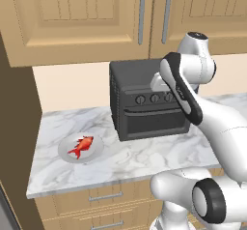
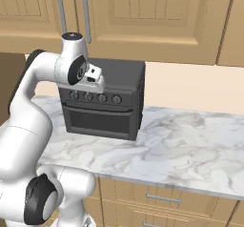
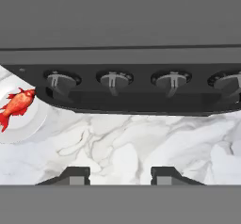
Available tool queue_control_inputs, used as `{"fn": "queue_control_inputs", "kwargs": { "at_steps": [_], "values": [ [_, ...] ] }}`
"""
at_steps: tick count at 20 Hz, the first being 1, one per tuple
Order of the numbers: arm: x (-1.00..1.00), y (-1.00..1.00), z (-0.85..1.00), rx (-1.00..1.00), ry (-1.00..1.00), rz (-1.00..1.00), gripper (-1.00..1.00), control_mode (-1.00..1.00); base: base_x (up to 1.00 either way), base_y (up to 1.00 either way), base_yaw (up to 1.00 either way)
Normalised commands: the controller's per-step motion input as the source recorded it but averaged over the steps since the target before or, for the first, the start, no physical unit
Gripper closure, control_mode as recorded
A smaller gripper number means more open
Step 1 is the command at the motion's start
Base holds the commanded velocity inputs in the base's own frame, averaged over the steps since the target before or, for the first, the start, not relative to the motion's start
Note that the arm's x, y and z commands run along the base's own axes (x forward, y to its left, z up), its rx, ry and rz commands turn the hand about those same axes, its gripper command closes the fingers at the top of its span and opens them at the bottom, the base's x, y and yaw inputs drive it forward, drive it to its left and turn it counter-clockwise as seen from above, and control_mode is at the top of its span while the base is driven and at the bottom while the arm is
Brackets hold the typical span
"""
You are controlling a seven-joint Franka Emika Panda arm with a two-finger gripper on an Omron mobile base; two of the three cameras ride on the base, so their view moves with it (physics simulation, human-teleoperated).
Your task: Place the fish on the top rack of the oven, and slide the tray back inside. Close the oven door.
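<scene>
Nothing of the task looks done yet, as we judge it. Far left on the counter [image 1: 144, 156], the fish [image 1: 81, 146] lies on a round grey plate [image 1: 96, 152], untouched, well apart from the arm. We see no wall oven and no rack from here, so the pick-up, the placing, the slide-in and the door closing all remain.

The fish: small, bright red-orange, fins and tail showing, lying flat and slantwise, head toward the far right, tail toward the near left. It sits well inside the plate's rim. We would expect it to be light and easy to pinch across the body.

To the right of the plate stands a dark grey toaster oven [image 1: 144, 113] with a row of knobs, its door shut; not the task's oven.

Further right, the tool [image 3: 120, 176] hangs above the counter in front of that box, pointing down. Its tips stand somewhat apart with bare marble between them; it holds nothing. In the hand view the fish [image 3: 16, 106] is at the left edge.
</scene>
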Motion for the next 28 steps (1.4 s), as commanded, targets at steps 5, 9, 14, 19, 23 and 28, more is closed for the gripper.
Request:
{"fn": "queue_control_inputs", "kwargs": {
  "at_steps": [5, 9, 14, 19, 23, 28],
  "values": [
    [-0.07, 0.00, -0.01, 0.00, 0.00, 0.00, -1.00, -1.00, 0.00, 0.00, 0.00],
    [-0.73, 0.13, -0.43, 0.00, 0.00, -0.02, -1.00, -1.00, 0.00, 0.00, 0.00],
    [-0.63, 0.55, -0.60, 0.02, -0.01, -0.17, -1.00, -1.00, 0.00, 0.00, 0.00],
    [-0.54, 0.63, -0.45, 0.08, -0.01, -0.27, -1.00, -1.00, 0.00, 0.00, 0.00],
    [-0.31, 0.86, -0.39, 0.14, -0.11, -0.31, -1.00, -1.00, 0.00, 0.00, 0.00],
    [-0.02, 0.99, -0.46, 0.17, -0.14, -0.32, -1.00, -1.00, 0.00, 0.00, 0.00]
  ]
}}
